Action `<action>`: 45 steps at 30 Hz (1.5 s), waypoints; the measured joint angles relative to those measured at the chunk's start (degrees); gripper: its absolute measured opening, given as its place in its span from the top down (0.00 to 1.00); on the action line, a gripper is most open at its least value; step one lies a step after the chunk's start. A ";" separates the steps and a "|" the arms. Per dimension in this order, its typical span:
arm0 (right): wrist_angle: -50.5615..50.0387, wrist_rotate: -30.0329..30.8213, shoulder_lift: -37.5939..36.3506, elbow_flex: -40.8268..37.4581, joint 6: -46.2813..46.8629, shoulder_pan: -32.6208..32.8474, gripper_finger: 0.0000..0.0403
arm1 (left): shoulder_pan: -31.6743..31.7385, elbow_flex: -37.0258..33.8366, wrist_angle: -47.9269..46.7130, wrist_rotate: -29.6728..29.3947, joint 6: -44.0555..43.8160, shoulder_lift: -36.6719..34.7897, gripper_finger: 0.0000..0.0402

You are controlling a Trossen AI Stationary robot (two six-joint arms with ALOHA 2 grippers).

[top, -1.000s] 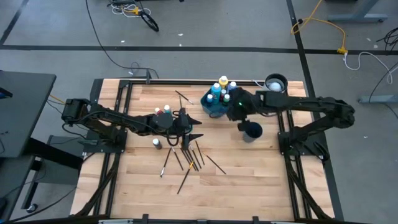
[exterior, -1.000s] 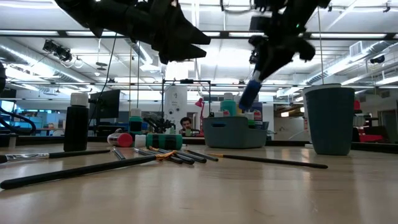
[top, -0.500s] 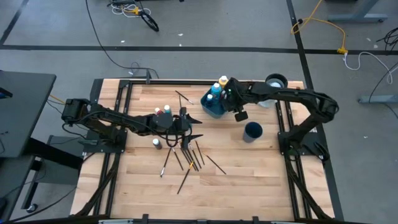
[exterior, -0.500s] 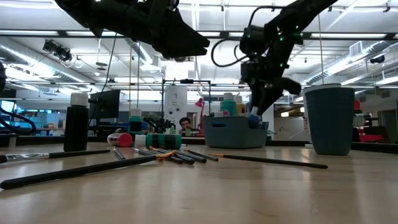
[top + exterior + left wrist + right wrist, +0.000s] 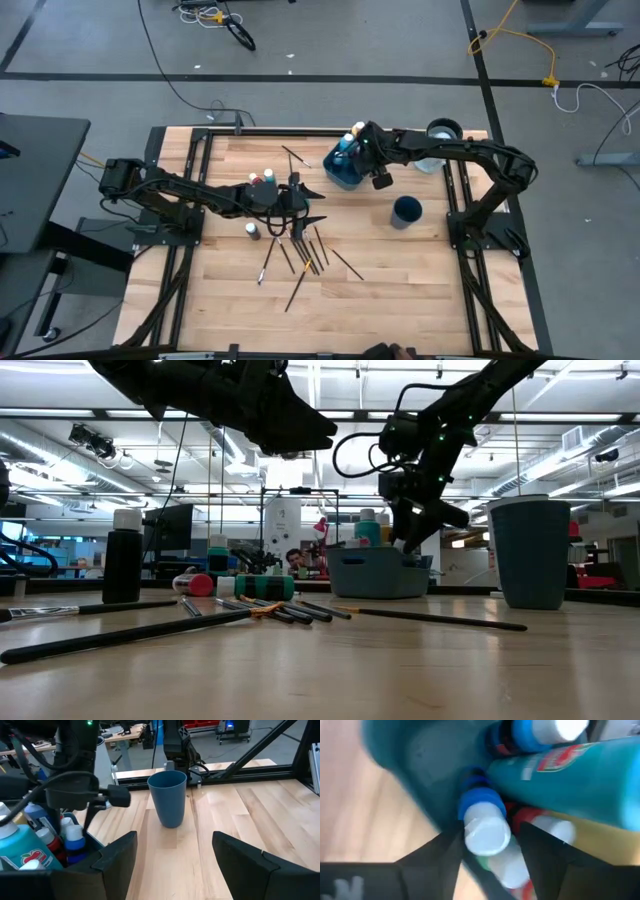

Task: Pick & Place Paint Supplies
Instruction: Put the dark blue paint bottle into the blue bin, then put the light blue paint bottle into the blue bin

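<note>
Pale wood planks make up my table (image 5: 400, 270), framed in black rails on a grey floor. From above I see my right gripper (image 5: 362, 150) reaching over the blue bin (image 5: 343, 172) at the far side, where several paint bottles (image 5: 350, 143) stand packed together. A dark blue cup (image 5: 406, 210) stands apart on the right. My left gripper (image 5: 312, 208) hovers mid-table above a scatter of brushes (image 5: 300, 255); a white-capped bottle (image 5: 252, 231) stands beside them, and two more bottles (image 5: 262, 178) lie behind the arm.

At table height, the right gripper (image 5: 410, 530) hangs just over the bin (image 5: 375, 574), bottle tops (image 5: 368, 525) poking above the rim. Brushes (image 5: 250, 612) lie across the foreground, a tall black bottle with a white cap (image 5: 122, 556) stands on the left, and the cup (image 5: 532, 550) on the right.

My left wrist camera shows its two fingers (image 5: 117, 857) spread wide with nothing between them, looking toward the cup (image 5: 168, 797) and the bin's bottles (image 5: 25, 851).

My right wrist camera looks straight down into the bin: the fingers (image 5: 540, 855) stand apart on either side of a blue bottle with a white cap (image 5: 482, 827), which sits inside the bin among the others; I see no clamp on it.
</note>
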 joint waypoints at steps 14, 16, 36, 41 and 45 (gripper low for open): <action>8.33 8.29 -0.05 0.00 2.25 1.62 0.47 | 0.00 -0.02 -0.01 0.00 -5.07 0.00 0.34; 6.15 10.64 -0.51 0.00 2.39 2.77 0.48 | 0.00 0.00 0.00 0.00 -5.07 0.00 0.34; 1.82 -16.02 -16.40 -2.60 43.67 20.82 0.66 | -0.02 -0.02 0.09 4.27 -9.09 0.00 0.34; 16.92 -19.43 -16.03 -10.15 44.39 24.75 0.67 | -0.02 0.00 -1.01 4.34 -8.98 -0.04 0.34; 35.55 -19.43 -15.92 -18.31 43.24 26.57 0.67 | 0.09 0.00 -8.43 -2.34 -7.18 -0.18 0.34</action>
